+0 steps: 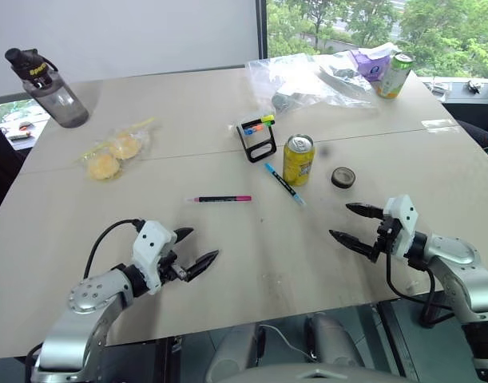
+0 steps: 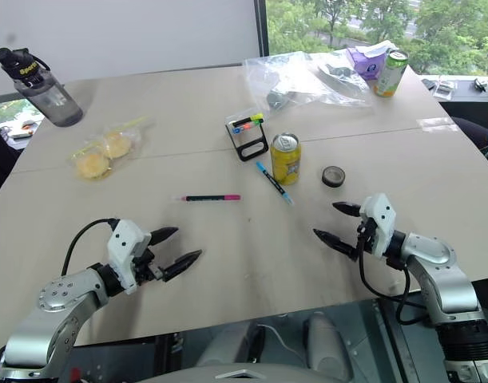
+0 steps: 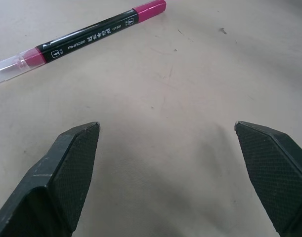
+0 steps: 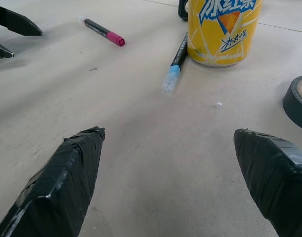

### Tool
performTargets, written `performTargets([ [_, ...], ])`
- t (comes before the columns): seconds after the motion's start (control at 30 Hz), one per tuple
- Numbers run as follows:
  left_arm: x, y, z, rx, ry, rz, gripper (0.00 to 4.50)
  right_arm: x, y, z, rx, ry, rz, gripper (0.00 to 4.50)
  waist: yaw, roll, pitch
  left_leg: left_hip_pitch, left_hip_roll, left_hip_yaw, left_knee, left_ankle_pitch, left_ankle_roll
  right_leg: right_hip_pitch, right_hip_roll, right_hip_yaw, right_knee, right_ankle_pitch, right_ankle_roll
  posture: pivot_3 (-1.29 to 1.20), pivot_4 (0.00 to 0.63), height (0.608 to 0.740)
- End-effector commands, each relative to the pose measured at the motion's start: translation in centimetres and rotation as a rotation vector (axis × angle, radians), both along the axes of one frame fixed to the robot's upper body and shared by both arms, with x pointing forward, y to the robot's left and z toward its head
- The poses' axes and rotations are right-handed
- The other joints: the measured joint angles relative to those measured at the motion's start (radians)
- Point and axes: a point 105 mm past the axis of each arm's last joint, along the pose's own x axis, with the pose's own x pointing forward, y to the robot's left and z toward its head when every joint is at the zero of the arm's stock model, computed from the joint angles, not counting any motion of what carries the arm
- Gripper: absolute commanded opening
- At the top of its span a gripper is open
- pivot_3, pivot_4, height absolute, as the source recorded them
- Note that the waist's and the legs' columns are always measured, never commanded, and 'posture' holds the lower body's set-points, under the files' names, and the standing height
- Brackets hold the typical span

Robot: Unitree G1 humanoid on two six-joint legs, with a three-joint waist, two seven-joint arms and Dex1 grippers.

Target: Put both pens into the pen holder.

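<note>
On the table (image 1: 228, 263), the clear plastic bag (image 1: 315, 76) holds dark items (too blurred to name), and the pen holder (image 1: 257, 137) carries coloured highlighters. The magenta-ended pen (image 1: 220, 198) lies mid-table; the blue pen (image 1: 283, 183) touches the yellow can (image 1: 298, 159). Left gripper (image 1: 197, 249) and right gripper (image 1: 354, 225) hover spread, empty.

a yellow can (image 1: 299, 159) beside a tape roll (image 1: 343, 177), a bagged snack (image 1: 113, 153), a water bottle (image 1: 49, 89).
</note>
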Motion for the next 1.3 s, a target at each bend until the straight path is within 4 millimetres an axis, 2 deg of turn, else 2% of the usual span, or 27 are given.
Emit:
performTargets([
  [0.03,0.3,0.1,0.6,0.008,-0.039,-0.006,4.5,0.2,0.3,1.4,0.012,-0.059,0.011,4.46,0.0,0.0,0.0,0.0,0.0,0.0,0.0,0.0,0.0,0.0,0.0,0.0,0.0,0.0,0.0,0.0,0.15,0.74],
  [0.77,1.2,0.0,0.9,0.017,-0.078,-0.021,4.5,1.6,0.3,1.6,0.033,-0.073,-0.059,4.46,-0.001,0.0,0.0,0.0,0.0,0.0,0.0,0.0,0.0,0.0,0.0,0.0,0.0,0.0,0.0,0.0,0.15,0.74],
  [1.0,1.2,-0.5,2.8,-0.141,-0.067,-0.083,4.5,5.6,1.5,2.9,0.059,-0.171,-0.235,4.46,-0.003,0.0,0.0,0.0,0.0,0.0,0.0,0.0,0.0,0.0,0.0,0.0,0.001,0.0,0.0,0.0,0.15,0.74],
  [1.13,1.3,-0.9,5.3,-0.203,-0.117,-0.141,4.5,8.2,3.7,3.6,0.089,-0.199,-0.312,4.46,-0.004,0.0,0.0,0.0,0.0,0.0,0.0,0.0,0.0,-0.001,0.001,0.0,0.0,0.0,0.0,0.0,0.15,0.74],
  [1.3,1.1,-1.2,7.6,-0.243,-0.145,-0.21,4.5,9.8,6.8,4.6,0.131,-0.21,-0.271,4.46,-0.009,0.0,0.0,0.0,0.0,0.001,0.0,0.0,0.0,-0.002,0.001,0.0,0.001,0.0,0.0,0.0,0.15,0.74],
])
